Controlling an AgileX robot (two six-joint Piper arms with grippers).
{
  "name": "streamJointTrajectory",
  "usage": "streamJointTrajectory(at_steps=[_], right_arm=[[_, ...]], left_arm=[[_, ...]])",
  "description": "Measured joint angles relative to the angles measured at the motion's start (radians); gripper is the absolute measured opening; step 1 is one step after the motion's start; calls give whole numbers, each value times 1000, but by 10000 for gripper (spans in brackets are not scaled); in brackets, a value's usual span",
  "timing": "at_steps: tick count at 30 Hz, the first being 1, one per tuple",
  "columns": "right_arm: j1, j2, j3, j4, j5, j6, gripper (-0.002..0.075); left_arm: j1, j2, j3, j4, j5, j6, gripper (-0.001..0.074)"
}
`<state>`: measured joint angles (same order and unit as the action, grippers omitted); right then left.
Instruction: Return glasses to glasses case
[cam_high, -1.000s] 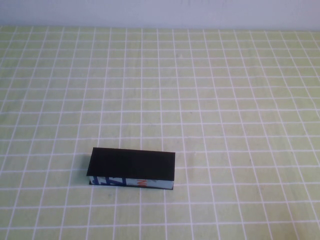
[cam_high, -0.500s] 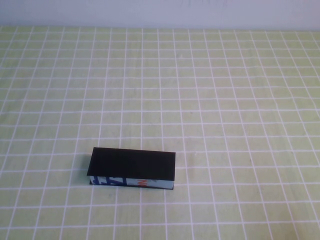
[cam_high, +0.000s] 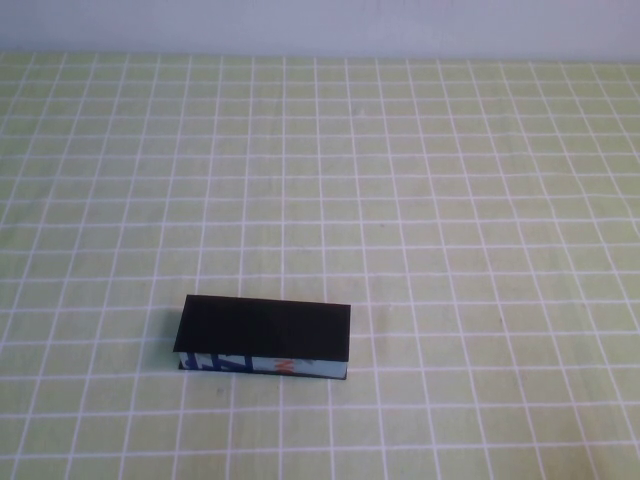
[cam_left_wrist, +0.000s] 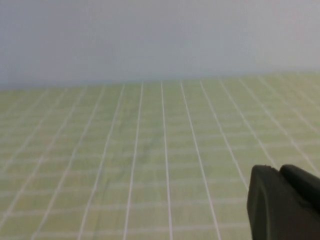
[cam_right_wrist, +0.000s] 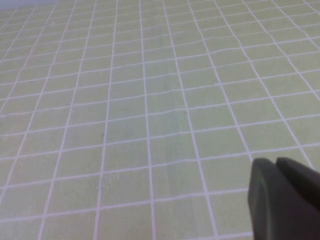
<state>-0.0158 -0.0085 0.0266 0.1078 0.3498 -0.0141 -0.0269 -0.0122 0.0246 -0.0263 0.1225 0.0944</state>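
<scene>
Right gripper (cam_right_wrist: 282, 200) pinched together over bare green cloth (cam_right_wrist: 150, 100); left gripper (cam_left_wrist: 282, 202) likewise.
Glasses case (cam_high: 265, 335) lies lid down, near my edge.

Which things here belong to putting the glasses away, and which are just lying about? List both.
For the job:
- glasses case, lid down, near left of the table
- left gripper and right gripper, each shut, over bare cloth
- no glasses in view

Lying about:
- nothing but the green checked tablecloth
</scene>
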Motion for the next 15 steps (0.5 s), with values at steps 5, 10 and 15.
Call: streamJointTrajectory(at_steps=[5,10,15], right_arm=[[0,-1,0,2,0,0,-11],[0,-1,0,2,0,0,-11],[0,-1,0,5,0,0,-11]], left_arm=[[0,0,1,17,211,-15,-2],[0,0,2,26,259,-21,-2],[0,0,2,26,264,-21,-2]])
